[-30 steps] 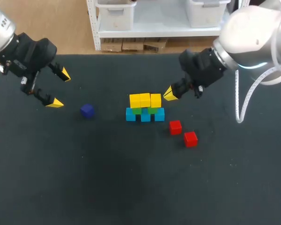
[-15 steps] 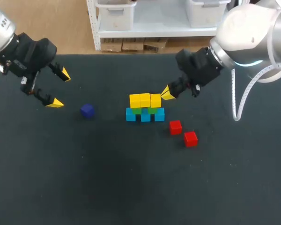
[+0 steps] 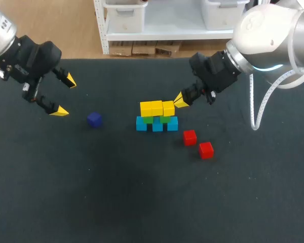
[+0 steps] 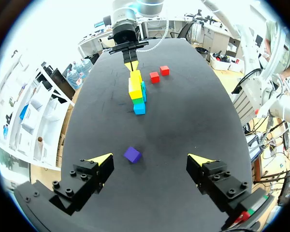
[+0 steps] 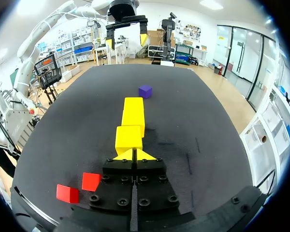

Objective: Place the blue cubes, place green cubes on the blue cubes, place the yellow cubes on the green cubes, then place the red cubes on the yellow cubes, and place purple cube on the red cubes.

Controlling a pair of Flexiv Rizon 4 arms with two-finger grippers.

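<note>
From above, the black table point(image 3: 116, 192) has a little wall of cubes in the middle. The blue cubes point(image 3: 157, 125) sit at the bottom in a row. The green cubes point(image 3: 148, 120) sit on them. The yellow cubes point(image 3: 157, 108) lie on top in a row. Two red cubes point(image 3: 189, 137) lie on the table near the wall, on its right. The purple cube point(image 3: 95, 119) sits alone on the table, off to the left of the wall. The left gripper point(image 3: 64, 96) is up over the left side of the table, with its fingers wide apart and nothing in them. The right gripper point(image 3: 181, 100) has its yellow tips pressed together, just beside the right end of the yellow row.

From the left wrist, the left gripper point(image 4: 152, 162) has its fingers far apart. The purple cube point(image 4: 132, 154) lies just ahead of them. Farther on stands the wall, with the yellow cubes point(image 4: 135, 87) over green and blue. The red cubes point(image 4: 154, 77) lie beside it. The right gripper point(image 4: 132, 65) points down at the far end of the wall.

From the right wrist, the right gripper point(image 5: 134, 154) is closed on nothing. The yellow cubes point(image 5: 134, 118) run straight ahead from its tips. I cannot tell if it touches the nearest one. The purple cube point(image 5: 145, 91) is past the row. The red cubes point(image 5: 91, 181) lie beside the gripper. The left gripper point(image 5: 127, 41) hangs open at the far end.
</note>
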